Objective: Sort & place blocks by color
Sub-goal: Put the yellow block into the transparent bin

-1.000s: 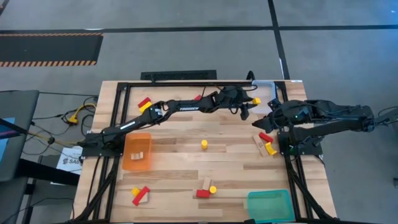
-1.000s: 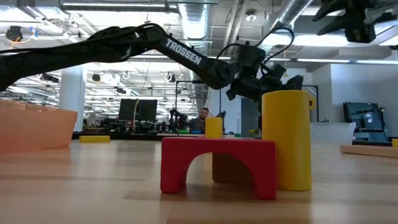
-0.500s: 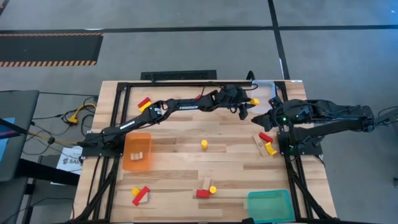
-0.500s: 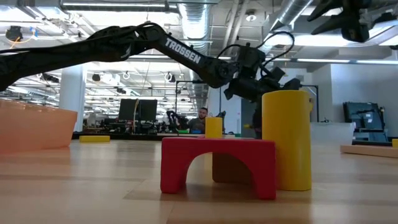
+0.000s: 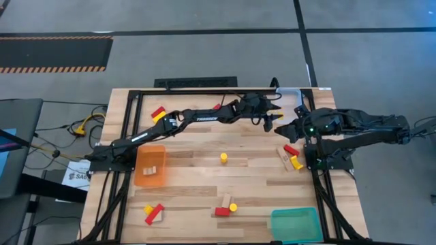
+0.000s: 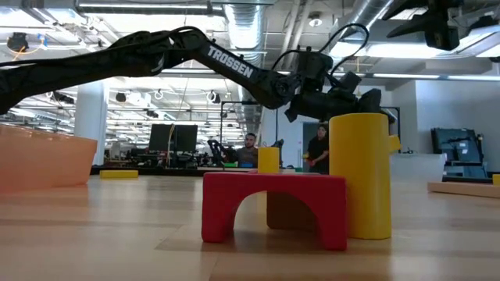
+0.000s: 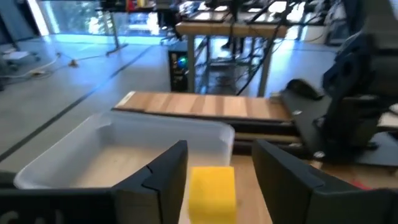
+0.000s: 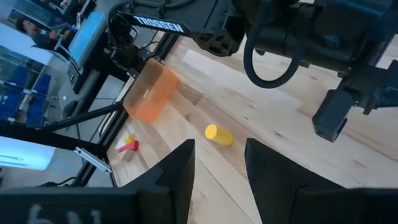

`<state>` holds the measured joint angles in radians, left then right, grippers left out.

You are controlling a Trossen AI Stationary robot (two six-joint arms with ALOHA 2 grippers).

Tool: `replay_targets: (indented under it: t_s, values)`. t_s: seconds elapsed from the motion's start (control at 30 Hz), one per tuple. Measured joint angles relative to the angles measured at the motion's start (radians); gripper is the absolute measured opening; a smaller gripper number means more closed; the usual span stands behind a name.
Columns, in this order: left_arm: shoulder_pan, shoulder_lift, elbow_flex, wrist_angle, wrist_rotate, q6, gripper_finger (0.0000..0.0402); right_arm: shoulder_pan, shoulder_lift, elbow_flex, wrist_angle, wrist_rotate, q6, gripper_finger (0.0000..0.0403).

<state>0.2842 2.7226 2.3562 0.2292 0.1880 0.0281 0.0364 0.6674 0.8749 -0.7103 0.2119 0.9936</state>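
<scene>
Yellow block [image 7: 212, 193] now falling from opening left gripper [image 7: 214, 177] near clear tray [image 7: 99, 146].

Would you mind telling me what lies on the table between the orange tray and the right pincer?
In the high view, only a yellow cylinder stands between the orange tray and the right pincer; otherwise bare wood.

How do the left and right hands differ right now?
The left hand has just let go of a yellow block by the clear tray; the right hand is empty and open. The left arm stretches far across the table; the right stays on its own side. Both hang above the tabletop.
</scene>
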Motion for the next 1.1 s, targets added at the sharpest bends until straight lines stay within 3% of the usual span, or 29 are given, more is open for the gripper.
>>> replay_targets:
  t_s: [0.33,0.57,0.7,0.8,0.97,1.1]
  values:
    - [0.026,-0.029,0.0,-0.081,0.017,0.042,0.0225,0.0,0.0,0.0,0.002,0.0,0.0,0.0163]
    - [0.055,-0.224,0.002,-0.675,0.033,0.171,0.0226,0.003,0.003,0.0,-0.005,-0.005,-0.034,0.0163]
    - [0.069,-0.28,-0.003,-1.001,-0.055,0.237,0.0226,-0.001,0.028,0.0,-0.015,-0.004,-0.104,0.0163]
    - [0.092,-0.341,-0.003,-1.167,-0.115,0.242,0.0226,-0.017,0.059,0.0,-0.011,-0.003,-0.202,0.0163]
    - [0.143,-0.531,-0.003,-1.387,-0.119,0.187,0.0226,-0.084,0.167,0.0,-0.014,-0.003,-0.29,0.0166]
    - [0.167,-0.681,-0.098,-1.463,-0.199,0.18,0.0226,-0.175,0.294,0.001,-0.017,-0.008,-0.321,0.0187]
